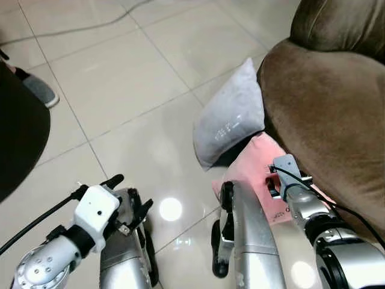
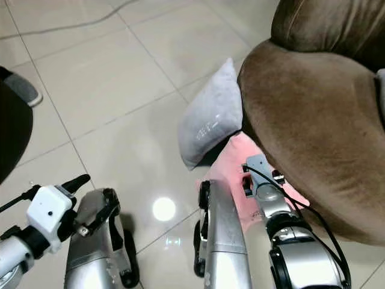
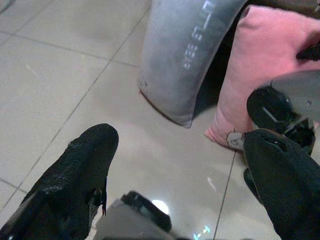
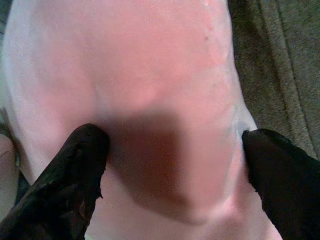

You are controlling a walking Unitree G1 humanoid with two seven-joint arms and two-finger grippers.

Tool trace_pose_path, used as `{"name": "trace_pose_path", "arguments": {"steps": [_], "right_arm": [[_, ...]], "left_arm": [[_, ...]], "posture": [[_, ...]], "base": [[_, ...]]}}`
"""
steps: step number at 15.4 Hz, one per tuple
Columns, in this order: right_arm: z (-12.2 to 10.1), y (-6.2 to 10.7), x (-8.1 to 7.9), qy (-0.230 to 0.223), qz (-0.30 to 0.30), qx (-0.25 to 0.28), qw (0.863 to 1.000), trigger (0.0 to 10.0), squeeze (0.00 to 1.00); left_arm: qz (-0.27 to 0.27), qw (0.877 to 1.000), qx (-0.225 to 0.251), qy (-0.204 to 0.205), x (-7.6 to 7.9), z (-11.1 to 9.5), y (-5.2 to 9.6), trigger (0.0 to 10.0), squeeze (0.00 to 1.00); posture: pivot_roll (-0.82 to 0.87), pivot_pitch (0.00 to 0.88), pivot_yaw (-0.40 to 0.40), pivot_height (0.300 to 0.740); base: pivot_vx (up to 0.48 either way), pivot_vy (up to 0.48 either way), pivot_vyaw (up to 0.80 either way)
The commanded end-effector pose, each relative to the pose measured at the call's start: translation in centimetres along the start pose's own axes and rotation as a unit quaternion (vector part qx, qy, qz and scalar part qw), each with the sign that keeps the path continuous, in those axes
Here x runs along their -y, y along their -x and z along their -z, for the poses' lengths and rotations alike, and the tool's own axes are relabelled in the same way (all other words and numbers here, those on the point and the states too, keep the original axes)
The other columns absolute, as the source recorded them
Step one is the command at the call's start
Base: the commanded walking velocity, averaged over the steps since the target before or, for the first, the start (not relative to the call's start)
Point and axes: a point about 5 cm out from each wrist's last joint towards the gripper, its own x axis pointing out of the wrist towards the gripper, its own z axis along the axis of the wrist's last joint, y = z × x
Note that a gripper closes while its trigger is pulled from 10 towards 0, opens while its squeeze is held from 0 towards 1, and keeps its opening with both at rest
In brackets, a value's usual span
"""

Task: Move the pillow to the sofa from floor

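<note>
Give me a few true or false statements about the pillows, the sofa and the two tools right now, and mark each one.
1. The grey pillow leans against the brown sofa. True.
2. The pink pillow already lies on the sofa seat. False: it is down on the tiled floor, beside the sofa.
3. The right tool has its fingers spread on either side of the pink pillow. True.
4. The left tool is clamped on the grey pillow. False: it is open above the floor, short of both pillows.
5. A shoe is on the floor at the robot's left. True.
</note>
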Motion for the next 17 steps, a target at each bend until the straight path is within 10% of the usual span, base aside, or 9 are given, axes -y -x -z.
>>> {"name": "trace_pose_path", "arguments": {"steps": [1, 17], "right_arm": [[1.6, 0.1, -0.2, 0.018, 0.005, -0.024, 1.0, 0.3, 0.0], [0.8, 0.2, -1.8, 0.001, -0.02, -0.002, 1.0, 0.0, 0.0]], "left_arm": [[0.008, 1.0, -0.011, 0.005, 0.3, 0.2, 0.5, 10.0, 0.0], [0.027, 0.999, -0.017, 0.009, 0.7, -0.2, 0.0, 10.0, 0.0]], "posture": [[0.04, 0.37, -0.056, 0.51], [0.04, 0.339, -0.051, 0.51]], "base": [[0.0, 0.0, 0.0], [0.0, 0.0, 0.0]]}}
